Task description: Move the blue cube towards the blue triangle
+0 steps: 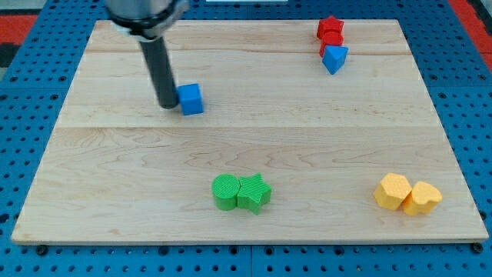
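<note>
My tip touches the small blue plastic cube on its view-left side, on the pale wooden desk; the blue triangular block lies well apart, toward the view's upper right.

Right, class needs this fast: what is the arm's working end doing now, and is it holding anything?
No pincer here: my tip holds nothing, resting against the view's-left side of the blue cube, opposite the blue triangle.

My tip touching cube's left; triangle far right
</note>
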